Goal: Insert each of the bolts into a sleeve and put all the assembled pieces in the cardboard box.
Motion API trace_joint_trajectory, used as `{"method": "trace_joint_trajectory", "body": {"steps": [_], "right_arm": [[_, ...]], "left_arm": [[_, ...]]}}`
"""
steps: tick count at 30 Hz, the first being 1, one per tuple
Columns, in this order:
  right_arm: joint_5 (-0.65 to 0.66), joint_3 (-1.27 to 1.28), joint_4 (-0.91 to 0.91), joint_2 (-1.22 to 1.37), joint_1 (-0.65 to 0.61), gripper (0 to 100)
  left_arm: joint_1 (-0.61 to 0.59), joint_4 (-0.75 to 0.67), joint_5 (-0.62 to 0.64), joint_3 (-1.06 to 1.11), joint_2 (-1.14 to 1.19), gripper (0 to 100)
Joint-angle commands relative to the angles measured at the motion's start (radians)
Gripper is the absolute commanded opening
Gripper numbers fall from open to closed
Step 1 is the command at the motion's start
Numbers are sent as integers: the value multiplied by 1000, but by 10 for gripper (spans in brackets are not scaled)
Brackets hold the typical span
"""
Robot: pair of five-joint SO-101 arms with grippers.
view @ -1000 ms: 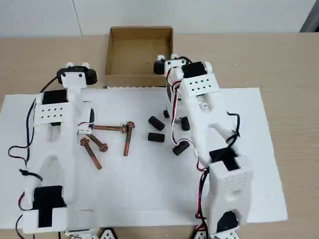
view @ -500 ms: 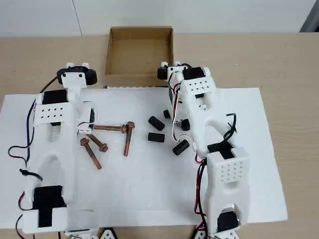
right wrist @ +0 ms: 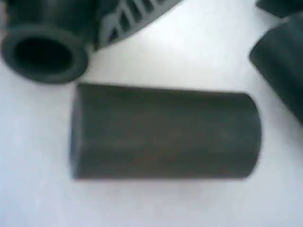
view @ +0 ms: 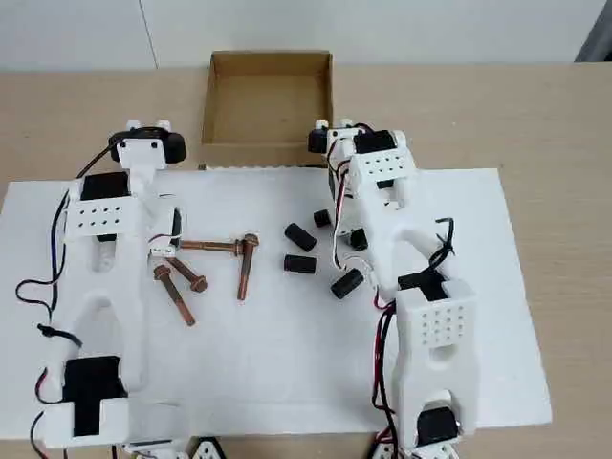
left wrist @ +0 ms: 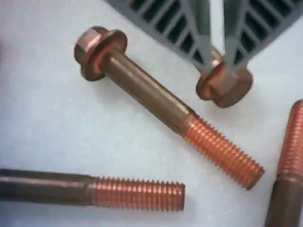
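The left gripper [left wrist: 216, 59] has its fingers [left wrist: 241, 28] drawn almost together, with only a thin slit between them. The tips sit on the hex head of one bolt [left wrist: 226, 87], which lies flat on the white sheet [view: 287, 363]. In the high view this arm stands at the left of the frame, its tool over the bolts [view: 215, 263] left of centre.

The right gripper [right wrist: 118, 21] hangs low over the sleeves [view: 300, 251], just right of centre in the high view. It is right beside one sleeve [right wrist: 45, 52] that lies on its side. I cannot tell whether this tool is apart or together.

There are four bolts, all copper-coloured and loose on the sheet. One lies level and one runs nearly up and down the frame, their heads close together. Two more slant below and to the left of them.

Four black sleeves show clearly. A fifth dark piece [view: 358, 239] lies half under the right arm.

The single box [view: 206, 105] sits at top centre on the table [view: 535, 115], touching the sheet's far edge. No bolt is in a sleeve.
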Motion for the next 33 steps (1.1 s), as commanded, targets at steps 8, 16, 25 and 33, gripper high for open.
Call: {"method": "trace_joint_trajectory", "body": {"steps": [8, 16, 25, 33], "right_arm": [[3, -17, 131, -311, -1, 4], [54, -12, 173, -437, 96, 4], [68, -3, 173, -435, 202, 4], [68, 107, 166, -435, 220, 7]], "left_arm": [[3, 63, 2, -107, -12, 6], [72, 173, -157, -335, 0, 6], [133, 180, -528, -338, 123, 6], [135, 213, -921, -352, 218, 6]]}}
